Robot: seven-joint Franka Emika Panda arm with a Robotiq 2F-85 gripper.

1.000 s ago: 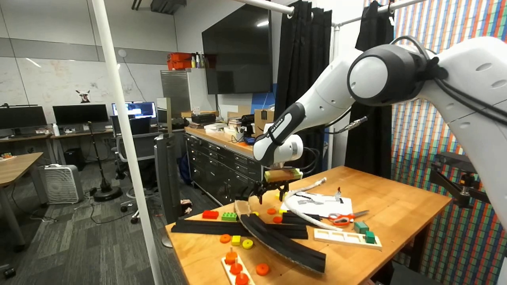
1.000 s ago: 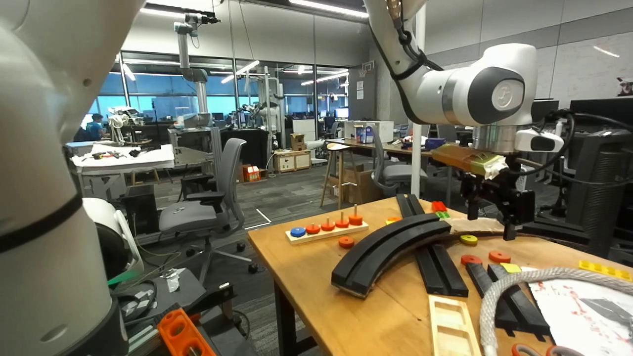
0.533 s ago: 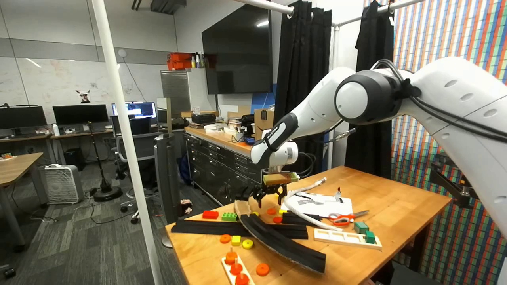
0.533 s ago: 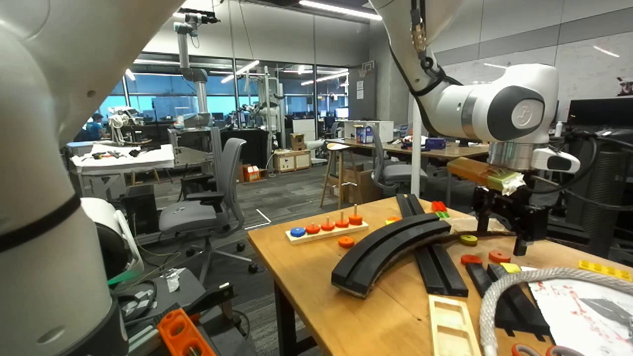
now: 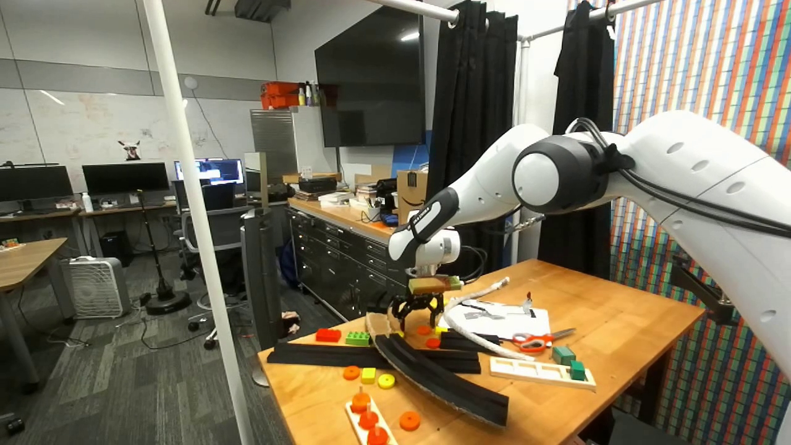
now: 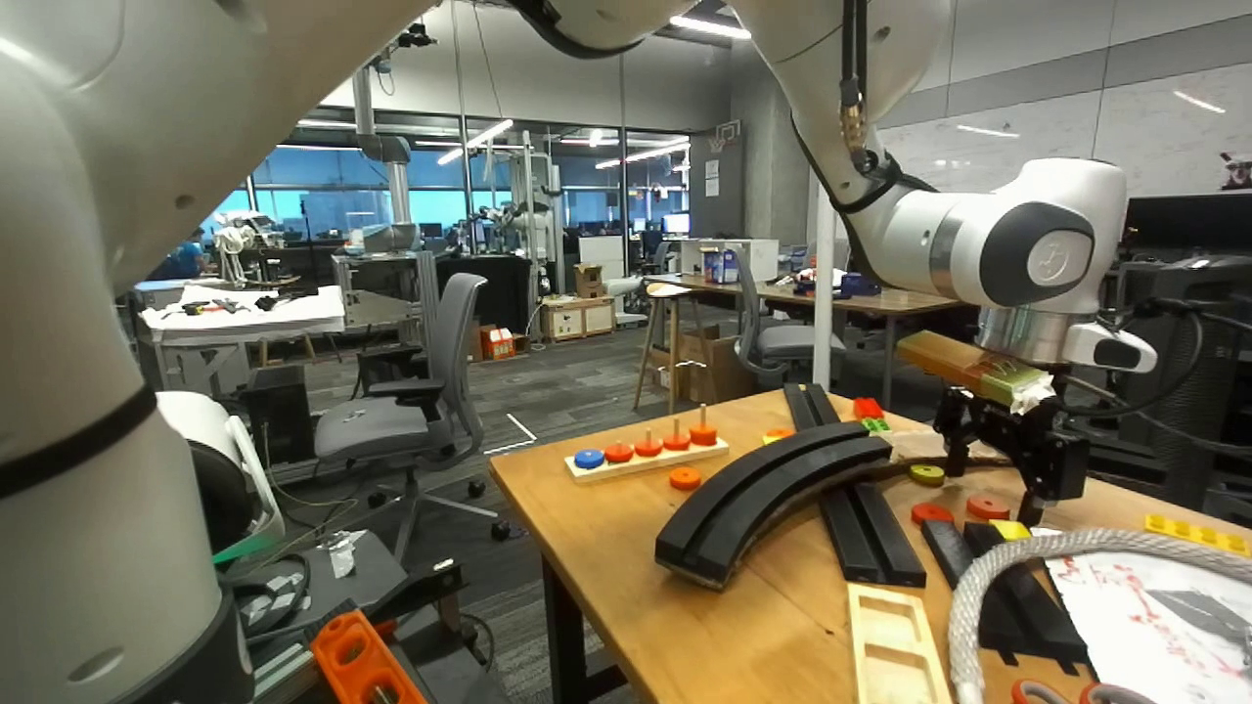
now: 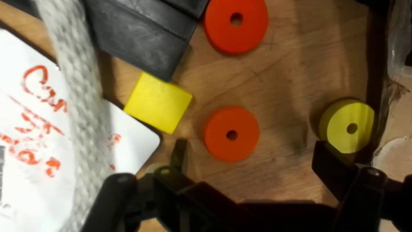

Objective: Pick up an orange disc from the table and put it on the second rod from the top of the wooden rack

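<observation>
Black two-fingered robot gripper (image 7: 250, 147): spread wide, grasping nothing | Round orange holed disc (image 7: 231, 120): on light-wood table (image 5: 618, 309), seen between fingertips (image 7: 329, 167)

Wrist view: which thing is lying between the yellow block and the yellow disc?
An orange disc lies between the yellow block and the yellow disc; the wrist view shows table on both sides of it.

I am seeing my jointed black gripper (image 7: 250, 146), a light-brown rectangular wooden table (image 5: 618, 309), a round orange disc (image 7: 231, 147), a square yellow block (image 7: 157, 103) and a flat white sheet (image 7: 35, 196) bearing red handwriting (image 7: 53, 162).
</observation>
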